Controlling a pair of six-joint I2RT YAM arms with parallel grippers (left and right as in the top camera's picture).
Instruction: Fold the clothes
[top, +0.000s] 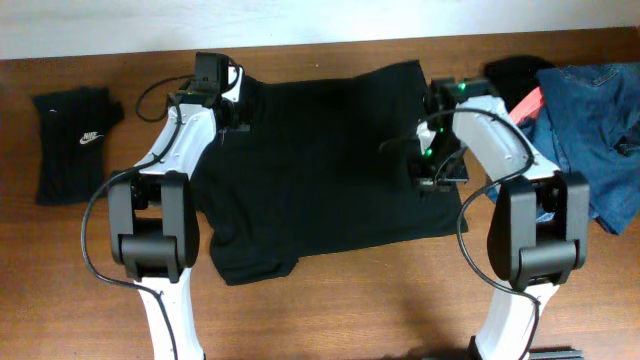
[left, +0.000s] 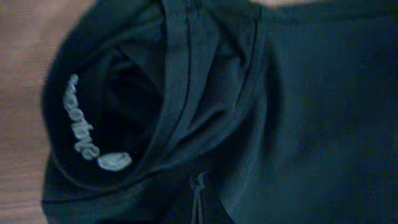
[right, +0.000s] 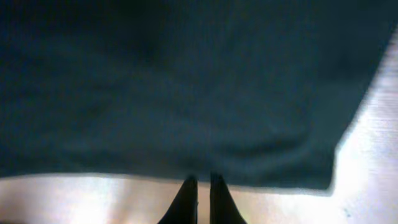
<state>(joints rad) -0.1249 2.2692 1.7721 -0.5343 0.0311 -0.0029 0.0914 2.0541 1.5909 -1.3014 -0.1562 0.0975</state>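
Observation:
The clothes' main piece, a large black shirt (top: 320, 165), lies spread flat in the middle of the table. Its collar with white lettering (left: 87, 134) fills the left wrist view. My left gripper (top: 236, 112) hangs over the shirt's far left corner by the collar. It is shut (left: 198, 186) with its dark tips against the fabric, and no held cloth shows. My right gripper (top: 437, 183) is at the shirt's right edge, also shut (right: 202, 182). Its tips reach the hem (right: 186, 168), and bare table shows in the narrow slit between them.
A folded black garment with a white swoosh (top: 80, 145) lies at the far left. At the right end sit blue denim (top: 590, 120), a coral-pink piece (top: 530, 100) and another black piece (top: 515, 70). The wooden table (top: 330, 310) stretches in front of the shirt.

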